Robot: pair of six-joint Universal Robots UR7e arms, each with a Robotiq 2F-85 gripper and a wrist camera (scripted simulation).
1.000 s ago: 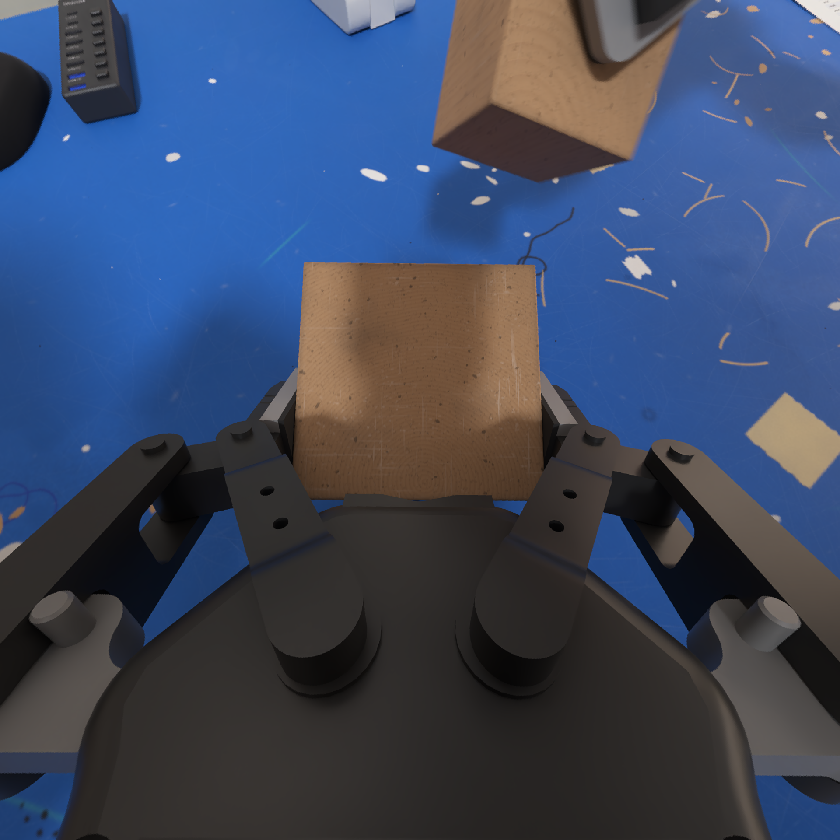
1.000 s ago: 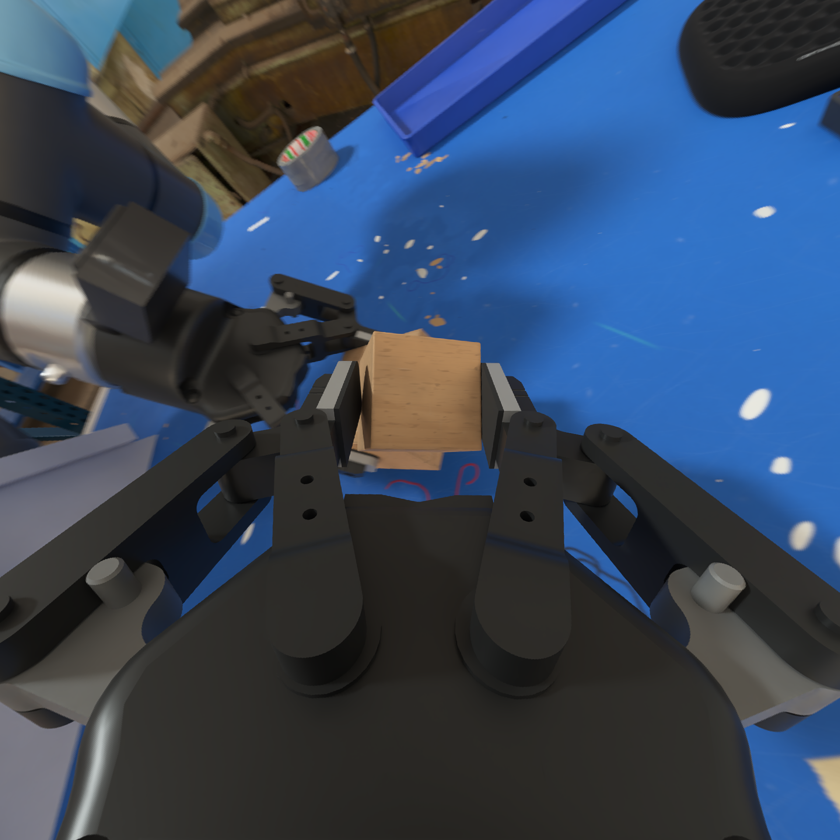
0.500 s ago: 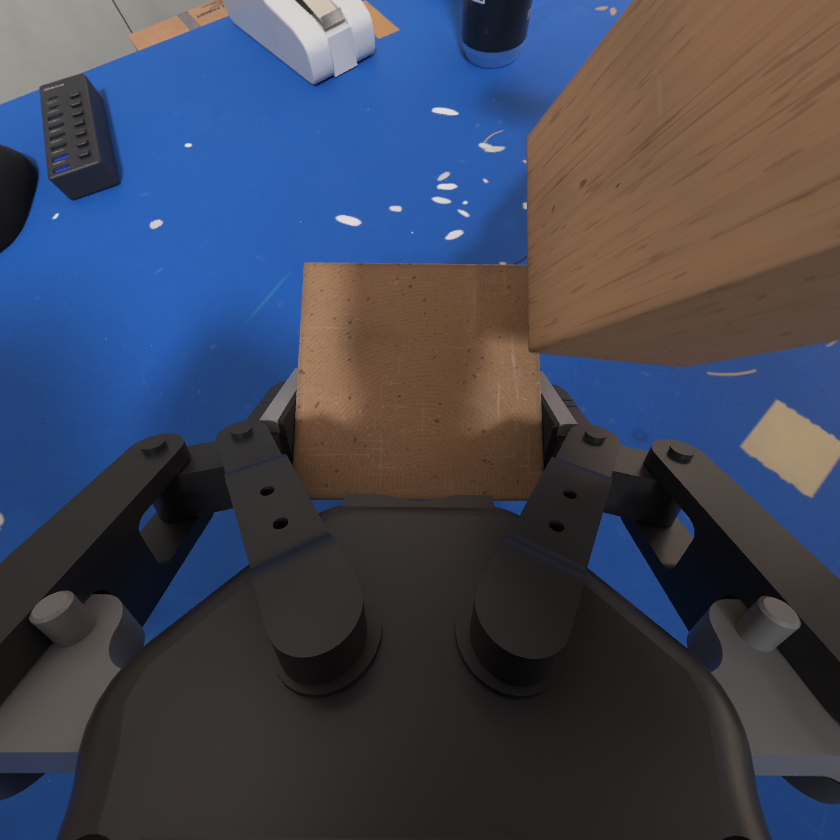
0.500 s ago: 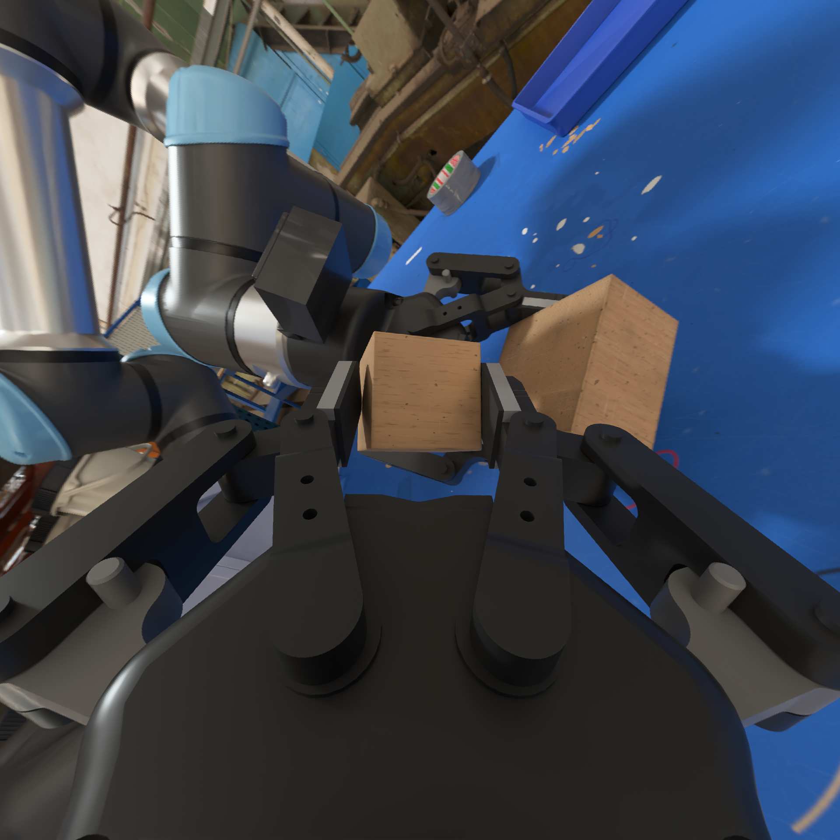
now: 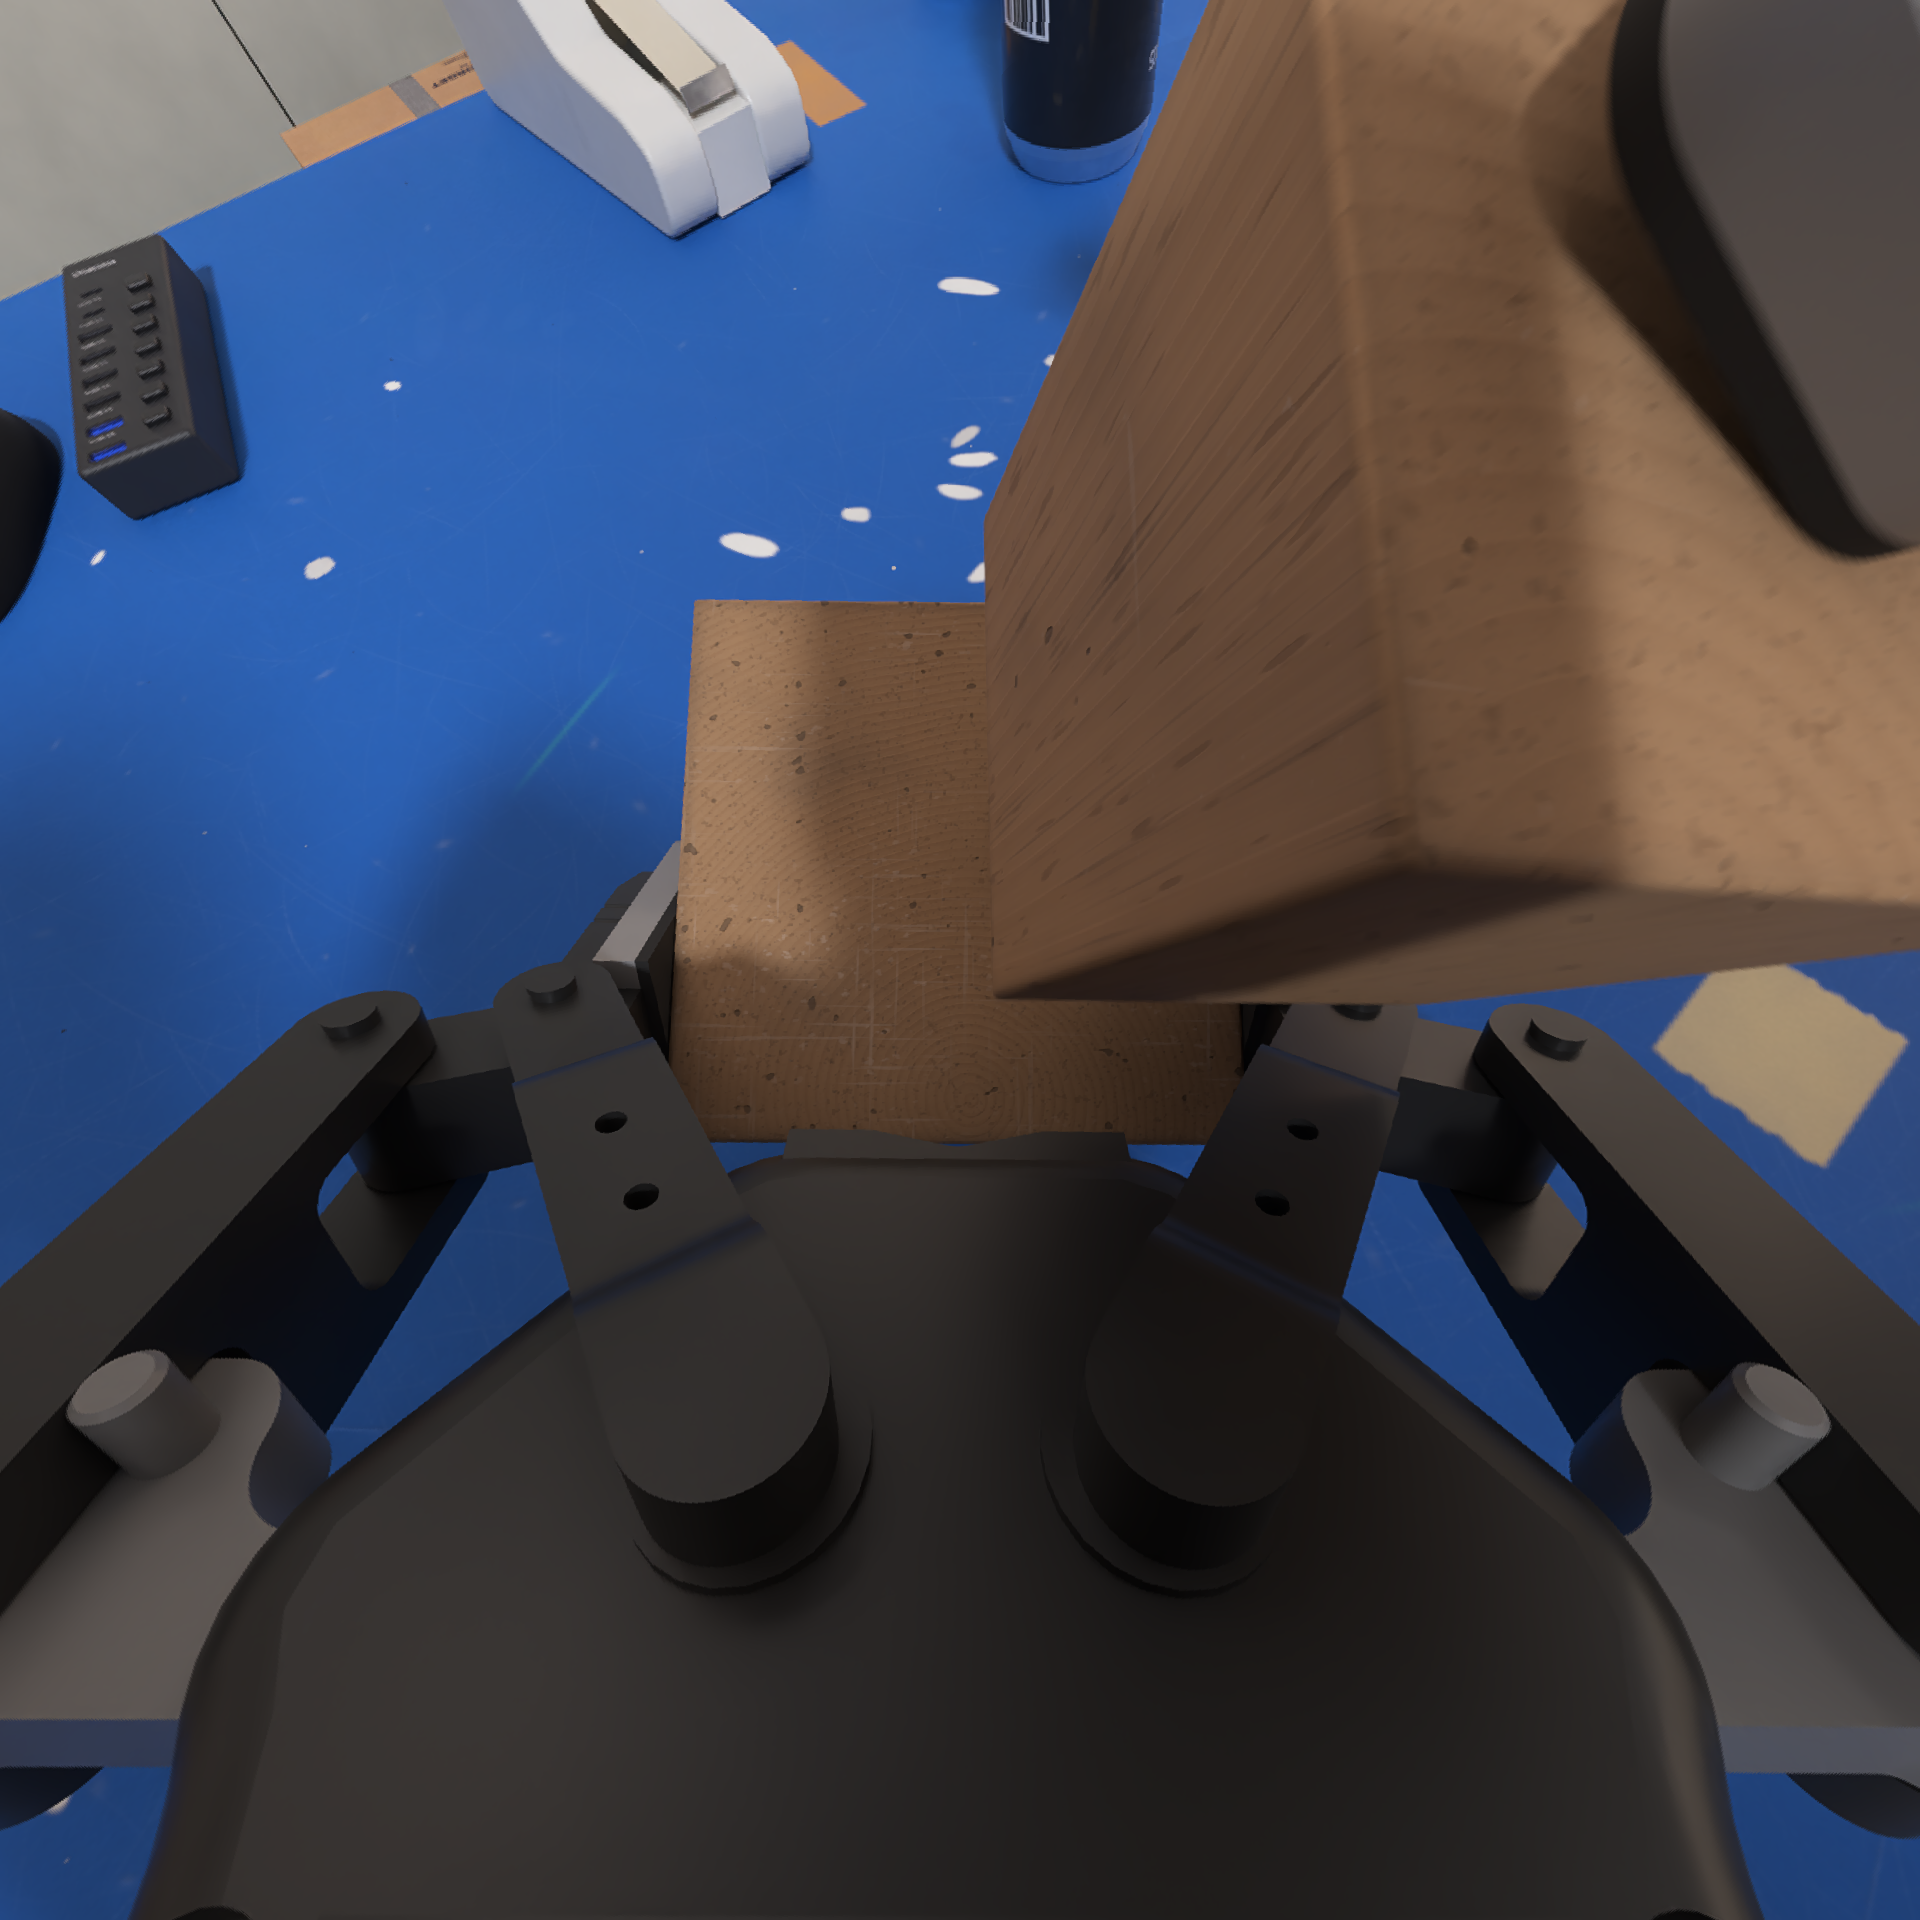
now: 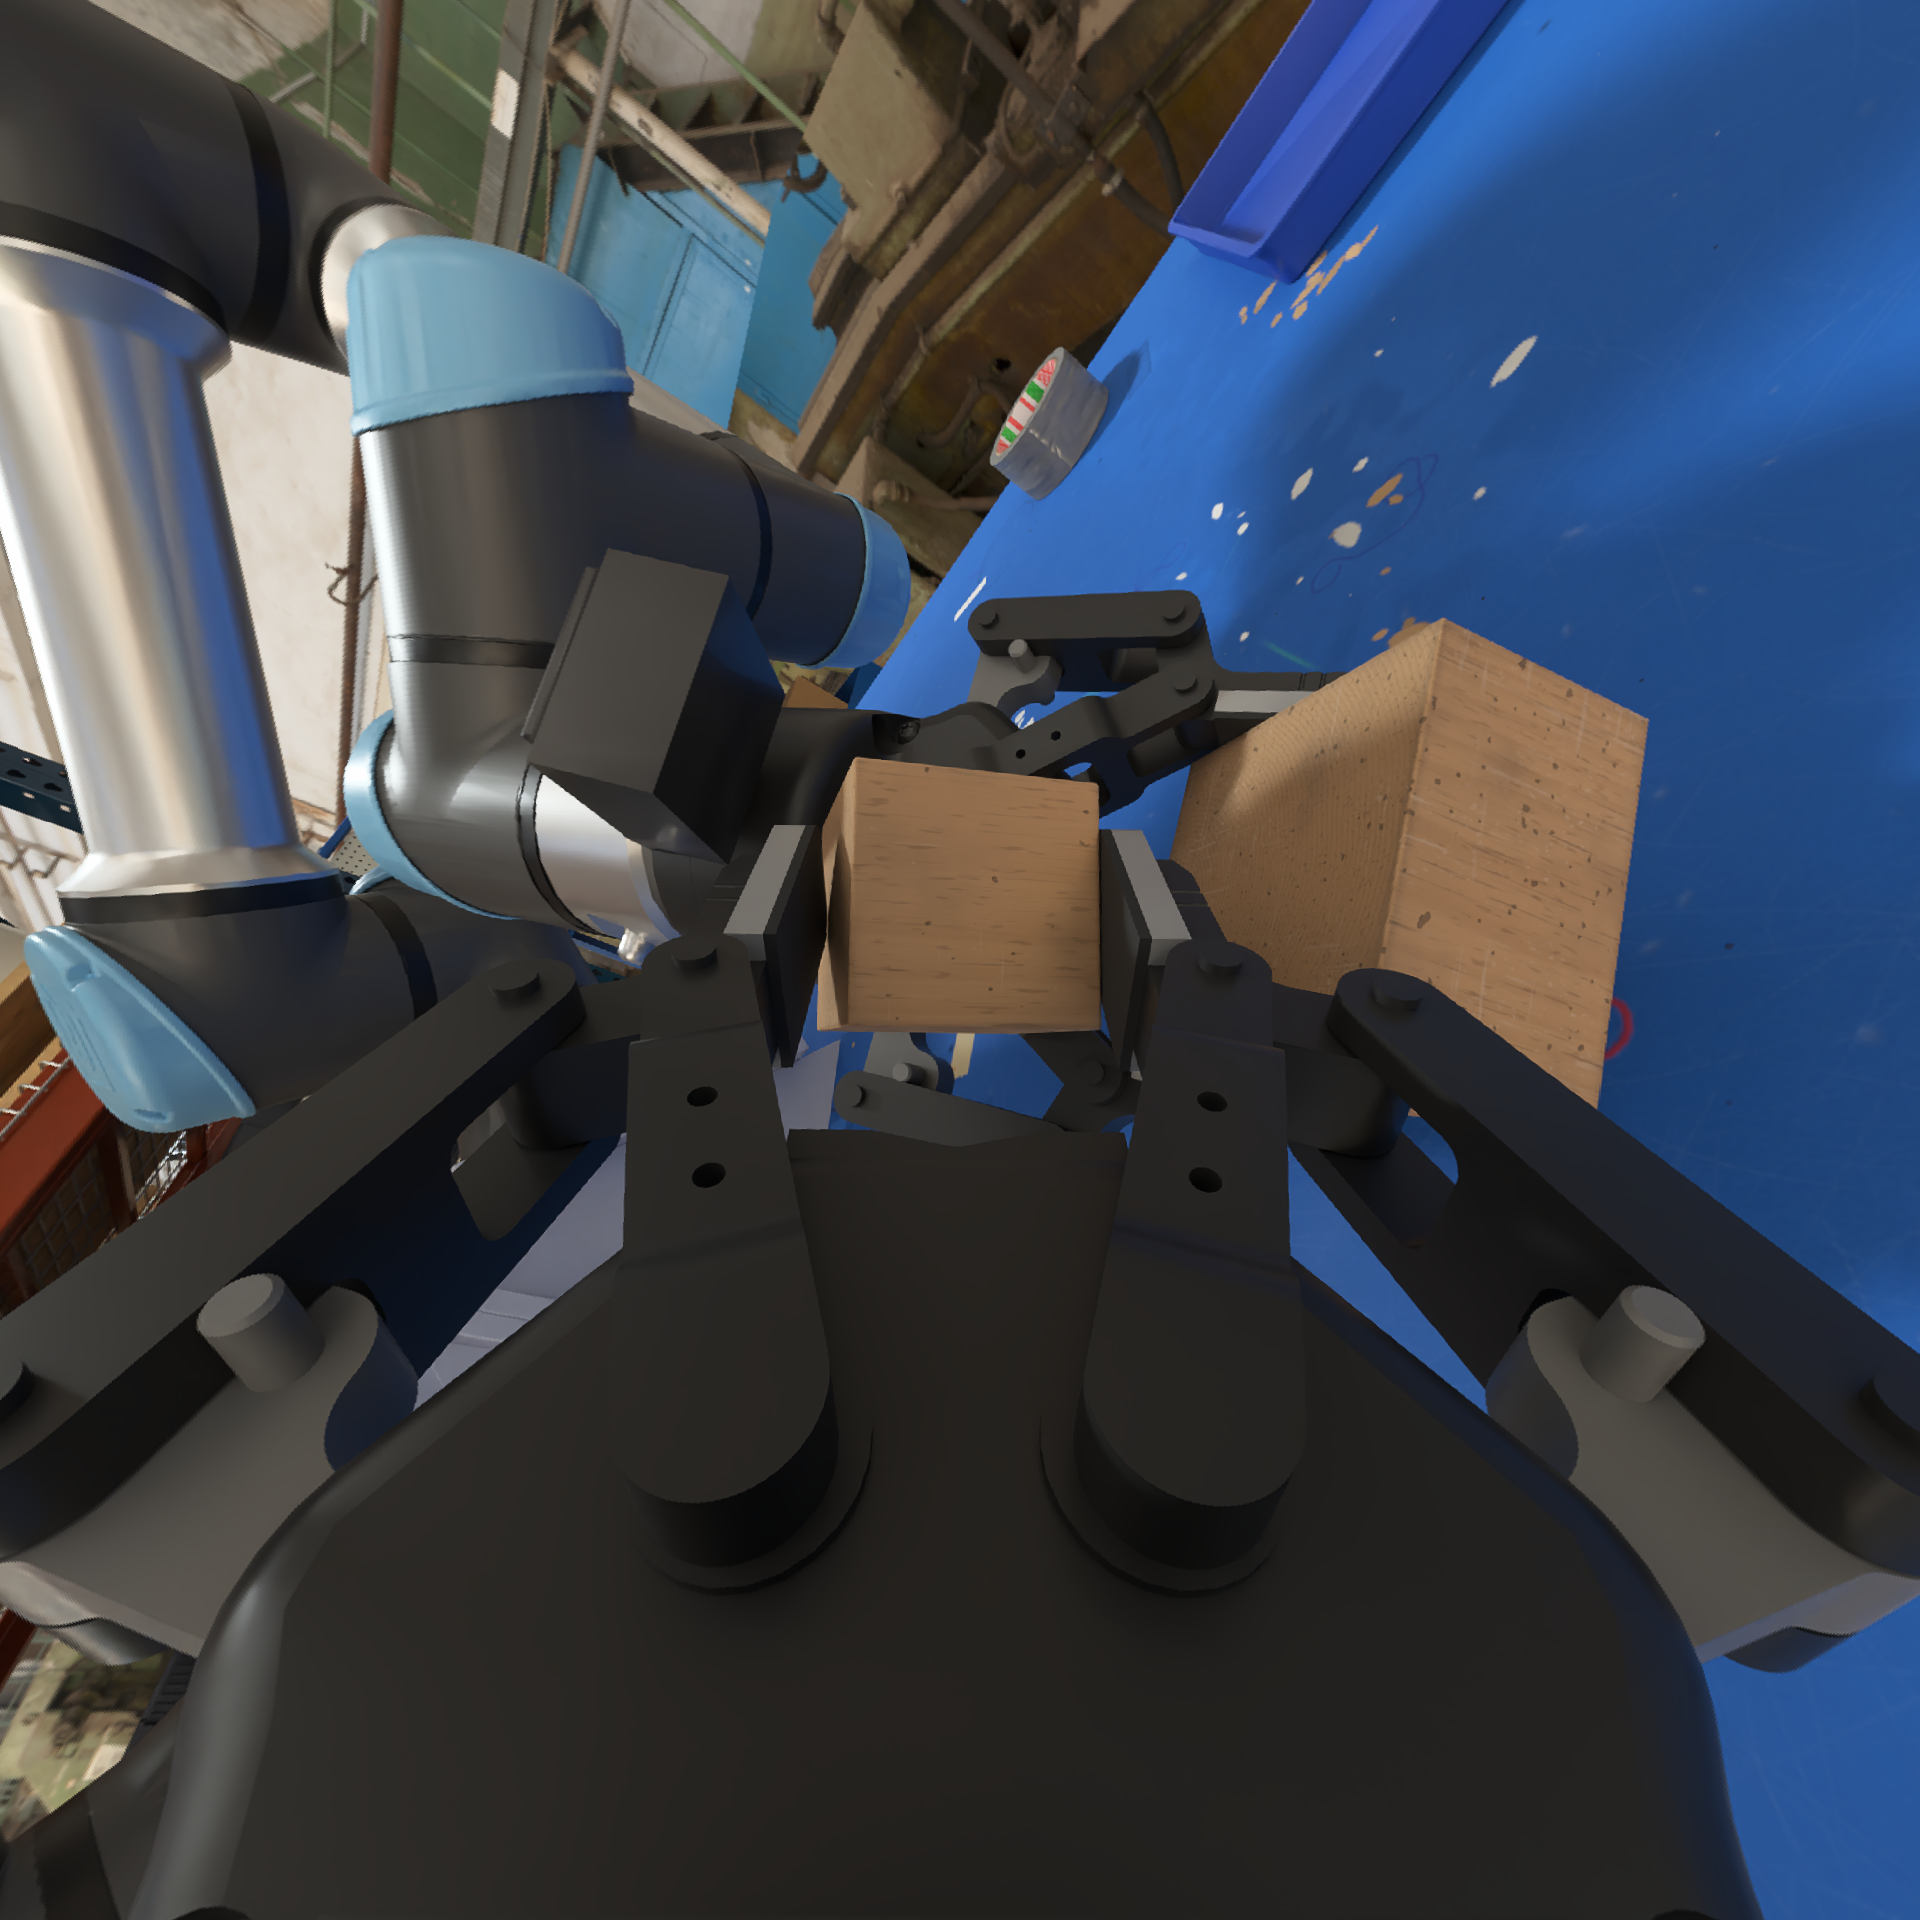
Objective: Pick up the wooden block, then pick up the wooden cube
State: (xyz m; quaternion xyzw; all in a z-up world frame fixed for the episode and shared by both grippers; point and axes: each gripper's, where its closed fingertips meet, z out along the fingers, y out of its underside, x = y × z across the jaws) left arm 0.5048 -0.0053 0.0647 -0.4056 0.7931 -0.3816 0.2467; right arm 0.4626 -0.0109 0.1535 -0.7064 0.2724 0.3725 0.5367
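Two pincers each hold one wooden piece, both clear above the blue worktop (image 5: 416,727); my left pincer (image 5: 956,977) clamps the wooden block (image 5: 831,883) between its pads; my right pincer (image 6: 961,894) clamps the wooden cube (image 6: 961,899) on two opposite faces. In the left wrist view the wooden cube hangs close in front, covering part of the block. On the worktop beyond: a white dispenser (image 5: 644,104), a dark can (image 5: 1075,83), a black port hub (image 5: 140,374); a tape roll (image 6: 1049,421) near the edge.
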